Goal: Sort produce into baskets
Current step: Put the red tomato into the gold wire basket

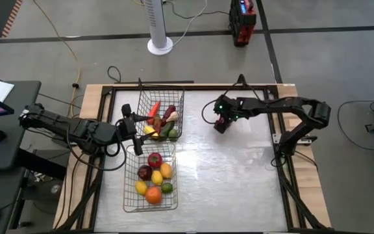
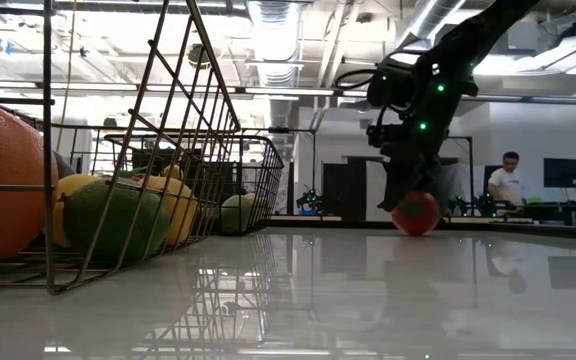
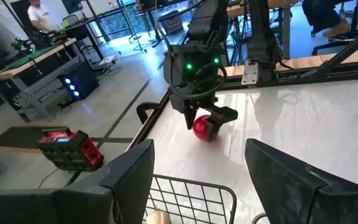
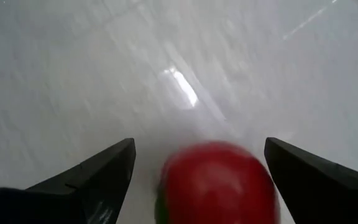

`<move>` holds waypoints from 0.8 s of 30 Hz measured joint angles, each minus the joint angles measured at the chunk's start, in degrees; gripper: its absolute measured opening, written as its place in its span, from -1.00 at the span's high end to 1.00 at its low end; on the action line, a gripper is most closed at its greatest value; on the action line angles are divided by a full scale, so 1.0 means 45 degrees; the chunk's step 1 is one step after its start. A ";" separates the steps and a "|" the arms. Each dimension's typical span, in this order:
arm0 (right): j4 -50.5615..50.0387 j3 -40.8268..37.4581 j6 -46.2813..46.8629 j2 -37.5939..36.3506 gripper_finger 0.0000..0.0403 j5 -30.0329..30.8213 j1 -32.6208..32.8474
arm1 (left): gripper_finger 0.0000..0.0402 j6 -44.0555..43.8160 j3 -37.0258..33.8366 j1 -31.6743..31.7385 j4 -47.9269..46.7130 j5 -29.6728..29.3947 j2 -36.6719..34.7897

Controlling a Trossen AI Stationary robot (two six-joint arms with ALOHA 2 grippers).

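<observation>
Red tomato (image 4: 217,182) sat on bare table (image 1: 239,175), well apart from baskets (image 1: 150,179), between spread fingers of right gripper (image 1: 221,125); centring before closing looked best; left gripper (image 1: 130,123) waited half-open by baskets.

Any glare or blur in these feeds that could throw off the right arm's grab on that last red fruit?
High view: a pale glare patch on the table, away from the right gripper. Low view: the glossy top mirrors ceiling lights and the near basket, which looms soft. Right wrist view: the red fruit between the open fingers is blurred, with a bright streak beyond it. Left wrist view: clear.
</observation>
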 joint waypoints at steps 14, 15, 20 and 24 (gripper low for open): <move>-0.1498 -0.0005 0.0271 0.0012 -0.91 0.1622 0.0905 | -0.20 -0.0024 0.0000 0.0000 -0.0003 0.0005 0.0000; -0.1524 -0.0005 0.0271 0.0012 -0.91 0.1762 0.0947 | -0.20 -0.0024 0.0000 -0.0003 -0.0006 0.0005 0.0000; -0.1515 -0.0003 0.0258 -0.0041 -0.91 0.2698 0.1099 | -0.20 -0.0027 0.0000 0.0000 -0.0008 0.0005 0.0000; -0.1371 0.0000 0.0033 -0.0413 -0.91 0.3036 0.1211 | -0.20 -0.0029 0.0000 0.0000 -0.0013 0.0008 0.0000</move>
